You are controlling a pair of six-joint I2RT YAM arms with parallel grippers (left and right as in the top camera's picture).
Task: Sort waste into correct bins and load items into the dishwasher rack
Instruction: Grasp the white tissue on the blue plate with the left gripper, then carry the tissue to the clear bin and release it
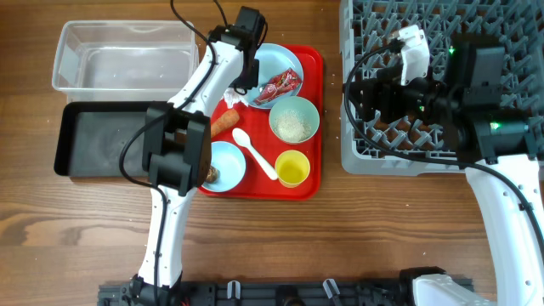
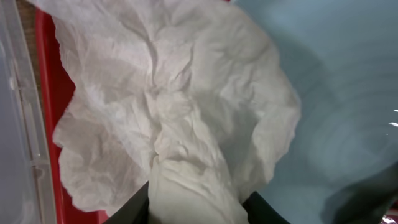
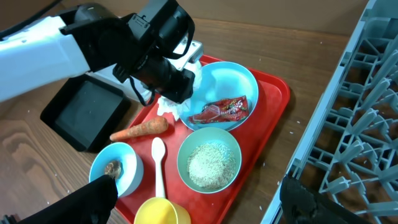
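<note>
My left gripper point(image 2: 196, 208) is closing on the crumpled white napkin point(image 2: 180, 112) at the left rim of the light blue plate point(image 2: 336, 93) on the red tray point(image 1: 313, 59). On that plate lies the red wrapper point(image 1: 283, 86). An orange carrot point(image 1: 223, 122) and a white spoon point(image 1: 255, 153) rest on the tray. The pale green bowl point(image 1: 314, 115) holds rice, the light blue bowl point(image 1: 231, 161) a brown lump point(image 1: 208, 175). A yellow cup point(image 1: 293, 167) stands near the tray's front. My right gripper point(image 1: 361, 93) hangs open and holds nothing, above the rack point(image 1: 399, 161).
The clear tub point(image 1: 123, 55) stands at the back left, with the black tray point(image 1: 102, 140) just in front of it; both are left of the red tray. The left arm reaches over the tray's left side.
</note>
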